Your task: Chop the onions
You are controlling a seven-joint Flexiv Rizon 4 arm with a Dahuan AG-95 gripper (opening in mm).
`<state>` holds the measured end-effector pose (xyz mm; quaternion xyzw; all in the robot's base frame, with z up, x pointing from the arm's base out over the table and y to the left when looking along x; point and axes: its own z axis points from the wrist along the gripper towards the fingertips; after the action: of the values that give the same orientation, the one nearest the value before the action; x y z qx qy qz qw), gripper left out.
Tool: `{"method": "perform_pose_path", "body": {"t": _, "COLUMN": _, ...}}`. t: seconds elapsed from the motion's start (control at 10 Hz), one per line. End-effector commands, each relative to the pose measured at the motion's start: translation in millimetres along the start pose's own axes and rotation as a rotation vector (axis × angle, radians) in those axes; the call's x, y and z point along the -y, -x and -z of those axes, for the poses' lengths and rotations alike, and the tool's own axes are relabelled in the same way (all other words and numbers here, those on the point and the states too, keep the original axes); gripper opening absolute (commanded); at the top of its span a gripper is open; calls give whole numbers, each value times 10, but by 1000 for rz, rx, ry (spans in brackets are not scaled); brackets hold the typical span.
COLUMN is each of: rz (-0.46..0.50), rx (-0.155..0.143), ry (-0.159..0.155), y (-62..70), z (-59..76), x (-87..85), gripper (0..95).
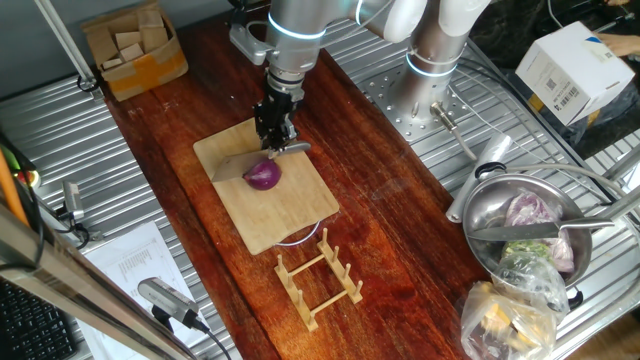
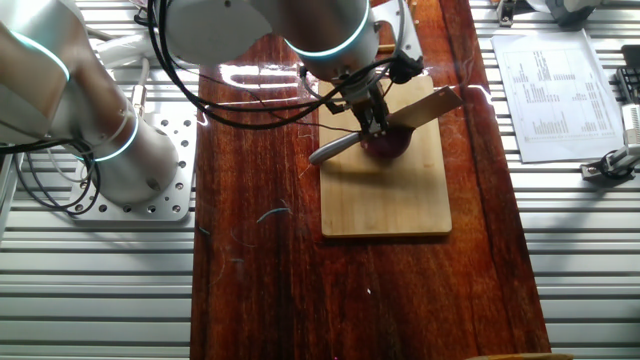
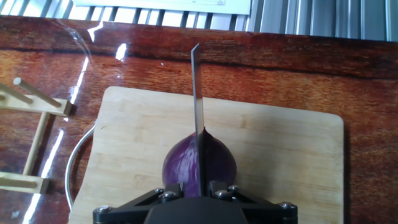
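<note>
Mid-cut on bamboo board (image 1: 270,205): knife (image 3: 199,118) blade sunk into red onion (image 3: 200,167), which sits near the board's middle. Gripper (image 1: 275,128) clamped tight on knife handle. Next: press straight down to board. Fingers mostly cut off in hand view; cut depth unclear.

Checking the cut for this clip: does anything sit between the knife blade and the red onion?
Nothing visible does. The gripper holds the knife, whose blade already meets the onion on the cutting board.
</note>
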<state>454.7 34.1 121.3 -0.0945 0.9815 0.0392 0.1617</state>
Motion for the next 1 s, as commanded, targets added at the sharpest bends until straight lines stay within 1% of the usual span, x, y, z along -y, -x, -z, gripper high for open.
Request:
{"method": "perform_pose_path", "body": {"t": 0.1, "rz": 2, "rx": 1, "ry": -1, "y": -9, "z": 2, "x": 2, "gripper": 190}}
{"method": "perform_pose_path", "body": {"t": 1.0, "rz": 4, "rx": 8, "ry": 2, "y": -12, "z": -3, "x": 1, "gripper": 190}}
